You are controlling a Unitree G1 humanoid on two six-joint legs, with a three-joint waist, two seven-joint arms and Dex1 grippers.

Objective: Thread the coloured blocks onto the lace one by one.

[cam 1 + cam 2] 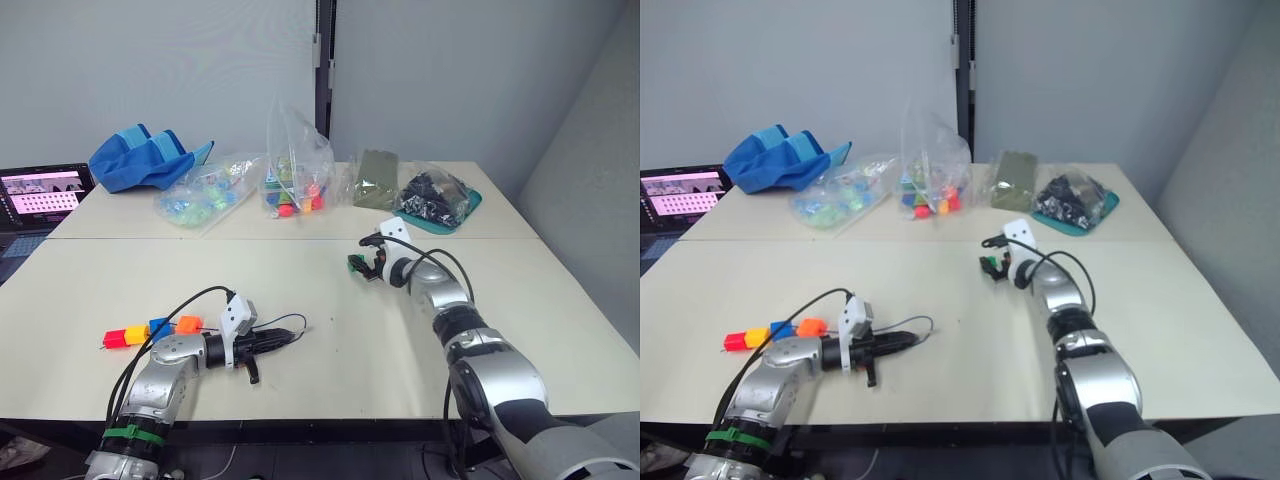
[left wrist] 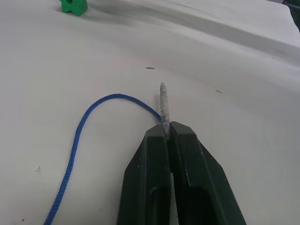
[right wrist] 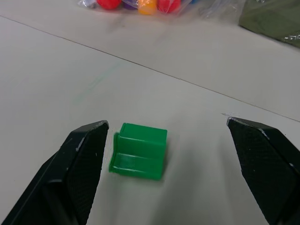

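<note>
**Green block sits between the open right jaws; lace tip pinched in the left**

The right gripper (image 3: 164, 136) stands with its jaws spread wide, holding nothing. The green block (image 3: 138, 151) lies on the surface between them, much closer to one finger than the other, so the jaws look off-centre over it. Judging from this, a small sideways shift before closing would seat it better.

The left gripper (image 2: 167, 133) has its jaws pressed together on the lace (image 2: 77, 140), gripping just behind the stiff pale tip (image 2: 163, 101). The tip's long axis runs straight out along the fingers, pointing across the surface toward the right arm. The blue cord loops back beside the jaws.

4 blocks, red (image 1: 114, 339), yellow (image 1: 136, 334), blue (image 1: 159, 326) and orange (image 1: 188, 324), sit in a row by the left forearm, apparently already on the lace.

The right arm is clearly nearer the green block. Bare surface (image 1: 330, 300) lies between the 2 grippers, giving open room to meet. The clear bags (image 1: 293, 180) stand close together along the far side.
</note>
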